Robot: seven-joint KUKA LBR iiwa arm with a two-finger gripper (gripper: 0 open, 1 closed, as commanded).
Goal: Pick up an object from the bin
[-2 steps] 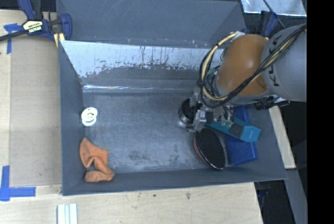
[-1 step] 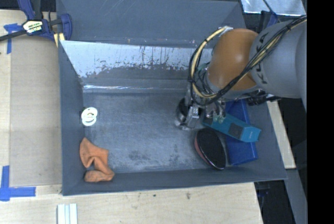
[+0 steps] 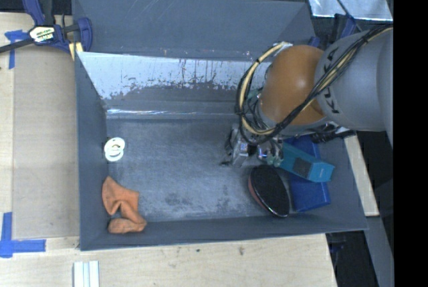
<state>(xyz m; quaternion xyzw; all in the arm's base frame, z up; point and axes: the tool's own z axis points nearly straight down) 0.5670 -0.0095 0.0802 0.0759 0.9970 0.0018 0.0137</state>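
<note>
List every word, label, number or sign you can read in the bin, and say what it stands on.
No text in the bin can be read.
White round thing by the left wall: yellowish marks, too small to read.
Light blue block at the right: no lettering visible.
Black oval thing beside it: no lettering visible.
Orange cloth in the near left corner: none.

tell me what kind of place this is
Probably a robotics lab's grasping test cell: a robot arm reaches into a grey metal bin holding loose odds like a crumpled orange cloth and a small white ring.
</note>
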